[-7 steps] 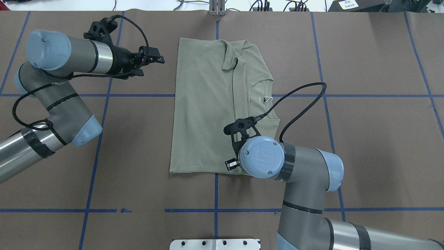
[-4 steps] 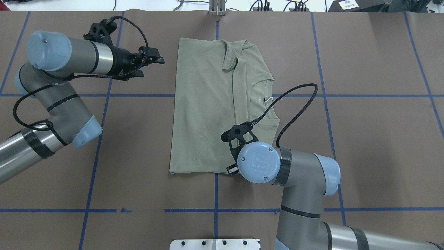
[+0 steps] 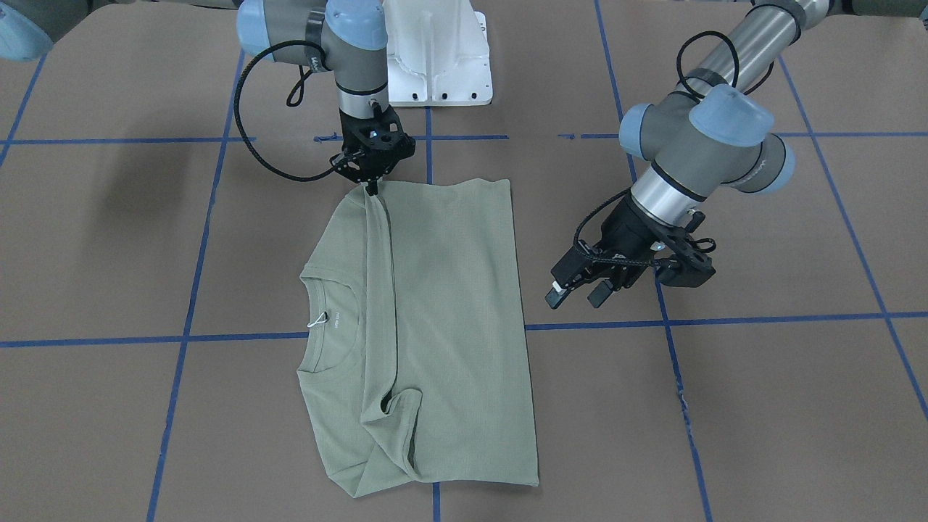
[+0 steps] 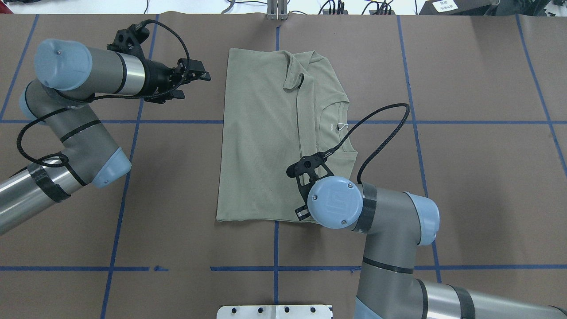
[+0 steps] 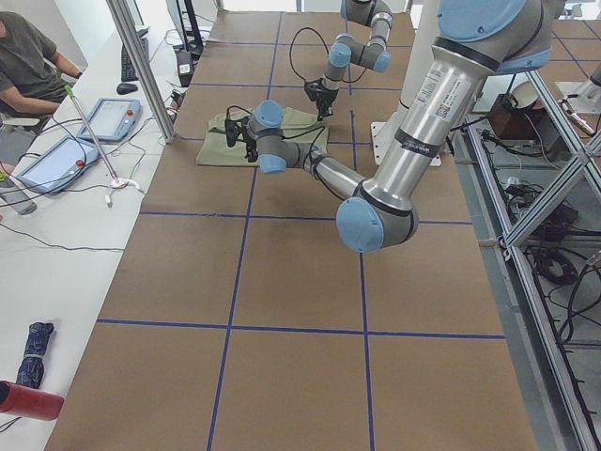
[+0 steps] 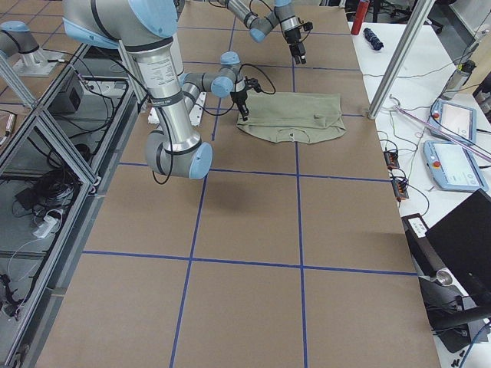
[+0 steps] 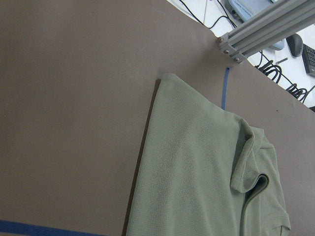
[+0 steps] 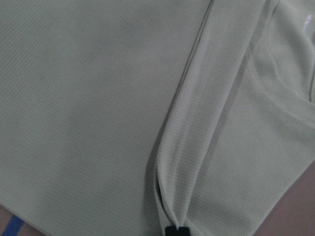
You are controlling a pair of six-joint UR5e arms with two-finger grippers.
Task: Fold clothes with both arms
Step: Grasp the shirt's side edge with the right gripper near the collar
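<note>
Pinching a fold at the near edge of the sage-green shirt (image 4: 266, 146), lying flat mid-worktop (image 4: 465, 177), with the right gripper (image 3: 372, 190) pointing straight down. Holding the left gripper (image 3: 578, 292) parted, tilted and raised, apart from the shirt's left edge. Hiding the right fingertips beneath the wrist overhead.

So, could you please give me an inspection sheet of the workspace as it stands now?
Surface: brown table cover with a blue tape grid, lying flat.
Job's things: sage-green shirt lies flat and partly folded, with collar and neck tag showing.
Clutter: nothing seen on the cover.
Claws: right claw appears shut on the shirt's robot-side edge, where a folded ridge ends. Left claw is open, beside the shirt and not touching it.
Cables: right-wrist cable and left-wrist cable loop free, with no snag seen.
Surroundings: white bench with tablets and a seated person.
</note>
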